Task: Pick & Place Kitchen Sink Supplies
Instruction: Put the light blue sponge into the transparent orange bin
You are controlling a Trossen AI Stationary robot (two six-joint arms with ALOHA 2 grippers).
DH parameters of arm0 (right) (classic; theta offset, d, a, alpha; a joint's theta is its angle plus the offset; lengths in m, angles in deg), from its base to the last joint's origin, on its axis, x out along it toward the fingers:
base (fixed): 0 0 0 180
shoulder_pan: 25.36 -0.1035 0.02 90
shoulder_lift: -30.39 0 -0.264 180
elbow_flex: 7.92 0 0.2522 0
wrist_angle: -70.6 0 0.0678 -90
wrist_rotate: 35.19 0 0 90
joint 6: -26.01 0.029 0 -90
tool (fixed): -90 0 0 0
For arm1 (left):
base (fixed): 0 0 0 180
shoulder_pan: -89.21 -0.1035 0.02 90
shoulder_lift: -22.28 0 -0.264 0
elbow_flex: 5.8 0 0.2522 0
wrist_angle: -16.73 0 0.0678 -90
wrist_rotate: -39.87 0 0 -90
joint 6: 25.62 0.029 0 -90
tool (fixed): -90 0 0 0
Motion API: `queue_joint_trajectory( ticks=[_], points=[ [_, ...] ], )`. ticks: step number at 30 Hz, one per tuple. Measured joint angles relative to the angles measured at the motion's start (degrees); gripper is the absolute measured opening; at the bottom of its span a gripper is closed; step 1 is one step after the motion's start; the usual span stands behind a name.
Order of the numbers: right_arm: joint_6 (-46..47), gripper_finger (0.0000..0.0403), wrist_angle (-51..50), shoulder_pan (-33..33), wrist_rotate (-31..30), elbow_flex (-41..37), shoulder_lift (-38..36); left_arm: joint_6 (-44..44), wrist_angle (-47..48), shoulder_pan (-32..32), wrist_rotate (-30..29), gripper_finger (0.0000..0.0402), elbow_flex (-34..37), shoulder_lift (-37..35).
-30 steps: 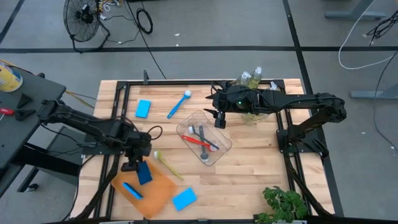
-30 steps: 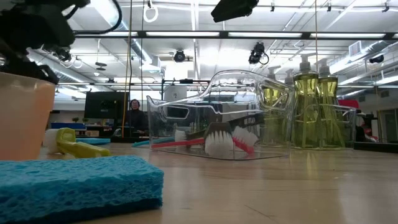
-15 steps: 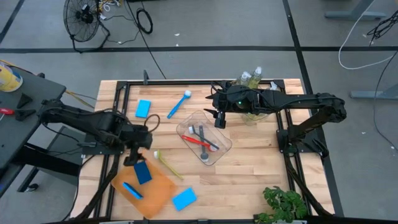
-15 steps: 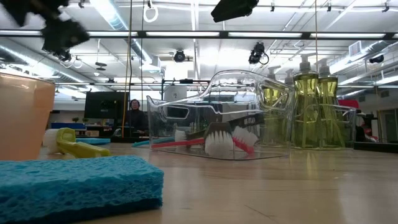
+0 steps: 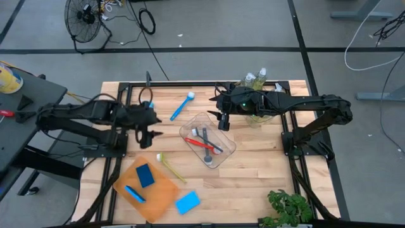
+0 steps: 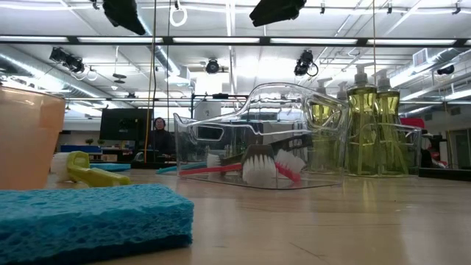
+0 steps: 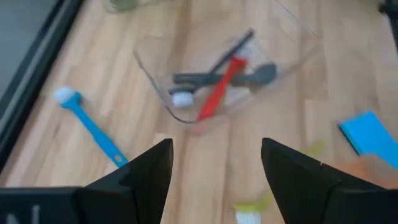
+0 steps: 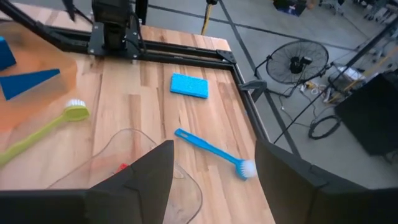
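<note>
My left gripper [image 5: 150, 133] hangs open above the table's left half, between the far blue sponge [image 5: 146, 111] and the orange tray [image 5: 158, 196], with nothing between its fingers [image 7: 214, 149]. Two blue sponges [image 5: 144, 175] [image 5: 134, 193] lie in the tray. A third lies on the wood [image 5: 188, 202] near the front. A blue brush [image 5: 182, 106] and a yellow-green brush [image 5: 169, 166] lie flat on the table. A red and a grey brush lie in a clear tub [image 5: 207, 140]. My right gripper [image 5: 223, 121] waits open above that tub's far edge. Soap bottles [image 5: 256, 79] stand at the far right.
The soap bottles stand in a second clear tub [image 6: 383, 151], partly under the right arm. A black frame [image 5: 126, 88] runs along the table's edges. A green plant [image 5: 290, 208] sits at the near right corner. Bare wood shows between the tray and the clear tub.
My left gripper has risen from just over the orange tray and gone toward the table's far edge, tipping up from pointing steeply down to a slant. It stays open. The blue sponge that lay under it stays in the tray.
</note>
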Motion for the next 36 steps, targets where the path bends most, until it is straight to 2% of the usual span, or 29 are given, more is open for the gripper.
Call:
queue_joint_trajectory(
  ticks=[7, 15, 26, 36],
  points=[
    [0.9, 0.0225, 0.0, 0.0, 0.0, 0.0, 0.0, -0.6, -4.7, -8.8, 0.1, 0.0248, 0.0, 0.0],
    [1.0, 0.0225, 0.0, 0.0, 0.0, 0.0, 0.0, -0.2, -15.8, -17.6, -1.3, 0.0248, 0.0, 0.0],
    [1.0, 0.0225, 0.0, 0.0, 0.0, 0.0, 0.0, -2.0, -15.7, -26.8, -3.1, 0.0248, 0.0, 0.0],
    [0.8, 0.0225, 0.0, 0.3, 0.0, 0.0, 0.0, -2.0, -15.8, -30.2, -2.8, 0.0248, 0.0, 0.1]
  ],
)
